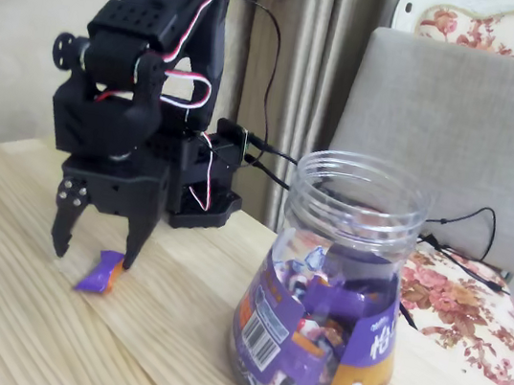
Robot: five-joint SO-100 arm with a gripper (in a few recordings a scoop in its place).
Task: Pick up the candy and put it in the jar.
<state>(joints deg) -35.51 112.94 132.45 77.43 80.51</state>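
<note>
The candy [100,273], a small purple-wrapped sweet with an orange end, lies on the wooden table [14,330]. My black gripper [93,253] points down over it, open, with one fingertip left of the candy and the other at its right end. Nothing is held. The jar [328,300], clear plastic with a purple-and-orange label and barcode, stands to the right near the table's front, its wide mouth open and many wrapped sweets inside.
The arm's black base [201,194] sits behind the gripper with cables running right. A grey chair back [459,136] and a floral cushion [468,302] stand beyond the table's right edge. Bare wood spans between candy and jar.
</note>
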